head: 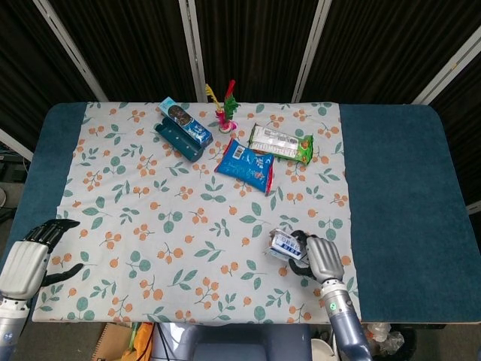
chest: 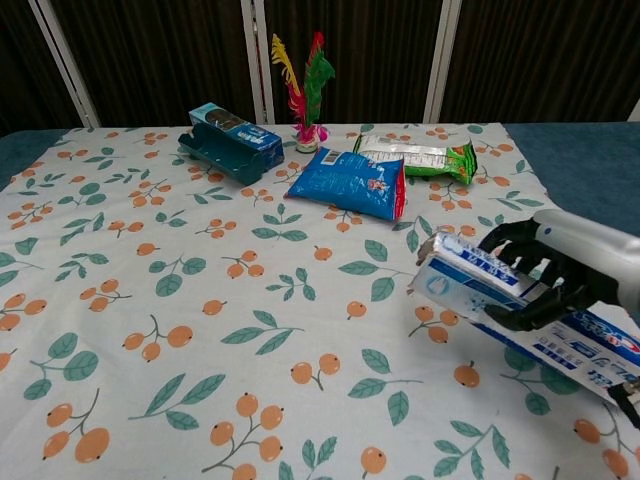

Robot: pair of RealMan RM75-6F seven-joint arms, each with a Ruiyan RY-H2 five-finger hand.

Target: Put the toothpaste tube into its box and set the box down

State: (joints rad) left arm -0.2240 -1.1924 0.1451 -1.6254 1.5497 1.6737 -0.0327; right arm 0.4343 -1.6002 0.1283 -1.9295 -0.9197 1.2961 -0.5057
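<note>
My right hand (head: 319, 258) (chest: 548, 272) grips a long white and blue toothpaste box (chest: 520, 312) (head: 285, 245), held nearly level just above the cloth at the front right. Its open end points toward the table's middle. I cannot see the toothpaste tube; whether it is inside the box is hidden. My left hand (head: 28, 259) hangs off the table's front left corner, fingers apart and holding nothing. The chest view does not show the left hand.
On the floral cloth (head: 188, 226) at the back lie a dark blue cookie box (head: 183, 128) (chest: 233, 141), a blue snack bag (head: 246, 165) (chest: 350, 183), a green and white packet (head: 280, 144) (chest: 415, 157) and a feathered shuttlecock (head: 225, 105) (chest: 308, 88). Bare blue table (head: 398, 188) lies to the right.
</note>
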